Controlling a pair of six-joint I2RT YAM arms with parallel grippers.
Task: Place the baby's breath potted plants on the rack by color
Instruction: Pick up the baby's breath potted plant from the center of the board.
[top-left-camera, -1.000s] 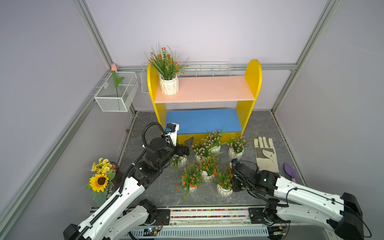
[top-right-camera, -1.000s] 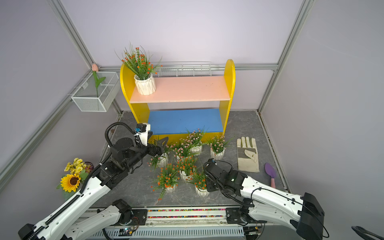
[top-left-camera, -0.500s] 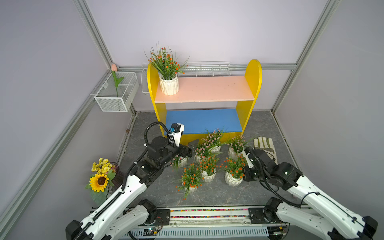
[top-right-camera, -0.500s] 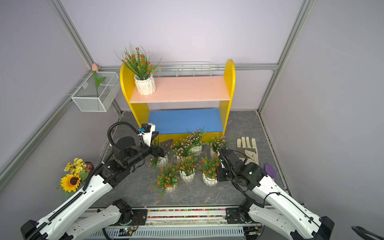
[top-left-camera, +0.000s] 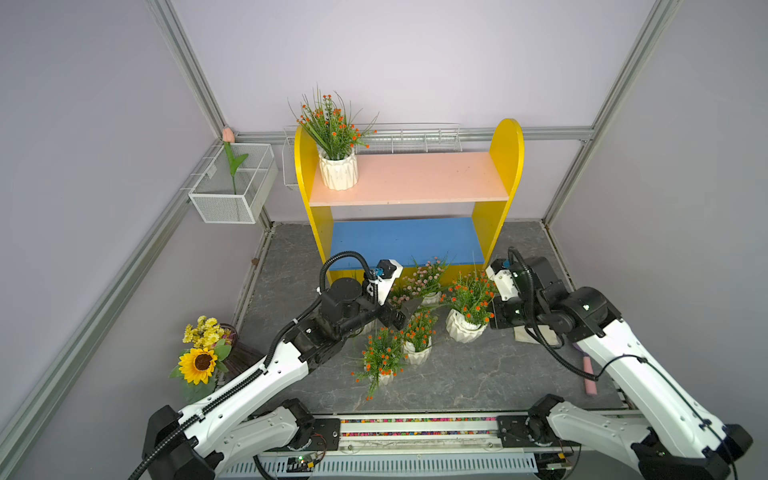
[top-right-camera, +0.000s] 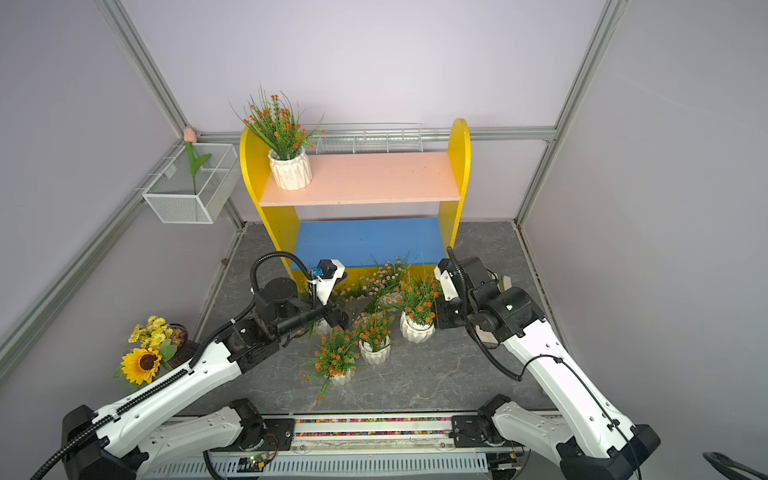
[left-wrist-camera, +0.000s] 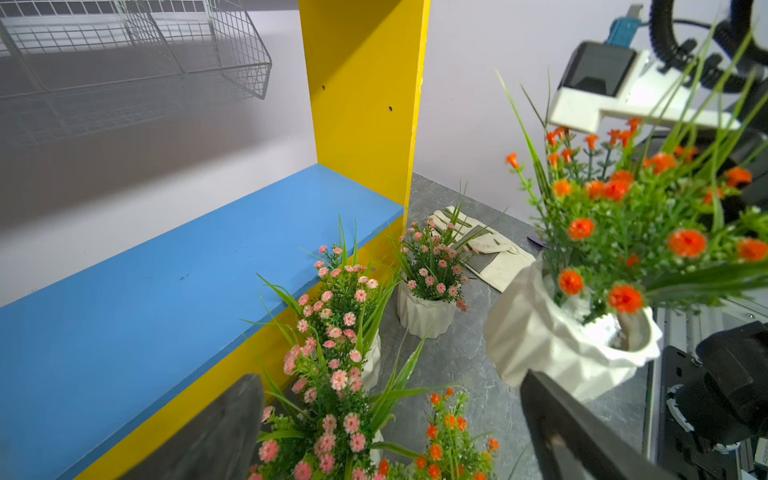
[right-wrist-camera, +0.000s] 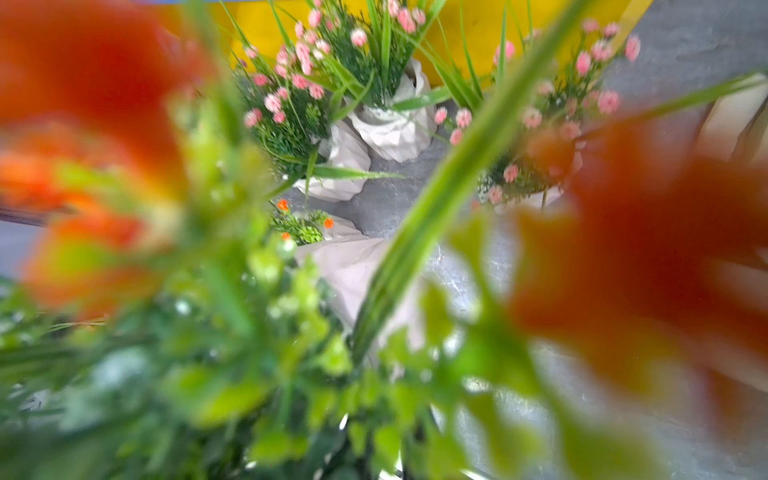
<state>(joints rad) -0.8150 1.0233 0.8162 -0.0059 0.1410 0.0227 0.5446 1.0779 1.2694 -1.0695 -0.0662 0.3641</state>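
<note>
Grey marbled worktop (top-left-camera: 457, 374) fronts the rack (top-left-camera: 505, 166): right hand (top-left-camera: 494, 321) clamps a tilted, ribbed white pot (top-left-camera: 461, 331) by its rim; left hand (top-left-camera: 402, 313) gapes.

You are looking into a small booth: pale lilac walls (top-left-camera: 415, 54) are closing it in on three sides, and aluminium posts (top-left-camera: 187, 62) are running up the corners. Under the left fingers (left-wrist-camera: 582, 436) a grey, marble-veined surface (top-left-camera: 478, 374) is lying flat. Well beyond those fingers a white wire basket (top-left-camera: 224, 208) is hanging on the side wall and a long wire tray (top-left-camera: 415, 135) on the back wall. Soft, even light is filling the booth, and the tray is throwing a faint shadow.
</note>
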